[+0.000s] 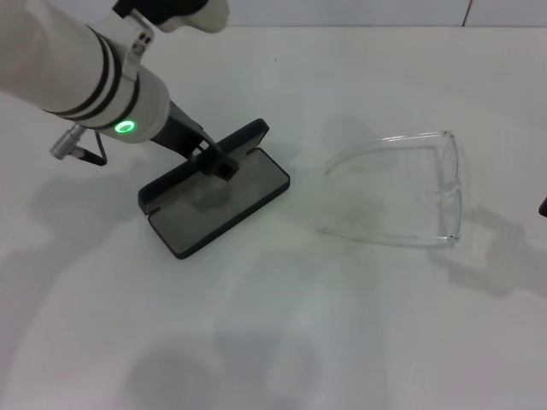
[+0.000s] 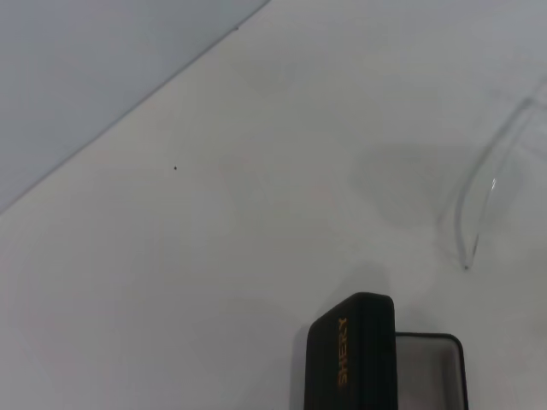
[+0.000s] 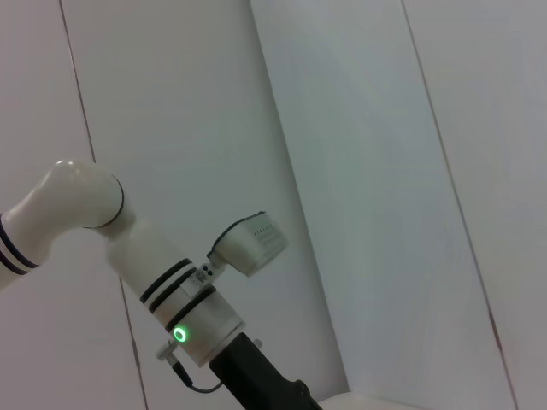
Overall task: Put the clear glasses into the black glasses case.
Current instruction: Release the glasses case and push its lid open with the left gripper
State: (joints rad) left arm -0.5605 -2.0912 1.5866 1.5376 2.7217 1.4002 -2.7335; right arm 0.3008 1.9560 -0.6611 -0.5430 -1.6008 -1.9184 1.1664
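Observation:
The black glasses case point(image 1: 224, 198) lies open on the white table, left of centre, with its grey lining facing up and its lid point(image 1: 244, 137) standing along the far side. My left gripper point(image 1: 215, 160) reaches down from the upper left and is shut on the lid's upper edge. The left wrist view shows the lid's outside point(image 2: 350, 350) with orange lettering and a corner of the lining. The clear glasses point(image 1: 449, 188) rest on the table to the right of the case with both arms unfolded and pointing towards it; one arm tip point(image 2: 466, 256) shows in the left wrist view. My right gripper point(image 1: 544, 206) shows only as a dark sliver at the right edge.
The white table point(image 1: 282, 325) spreads all around both objects, and its far edge meets a pale wall point(image 2: 85, 60). The right wrist view looks at wall panels and my left arm point(image 3: 184, 299).

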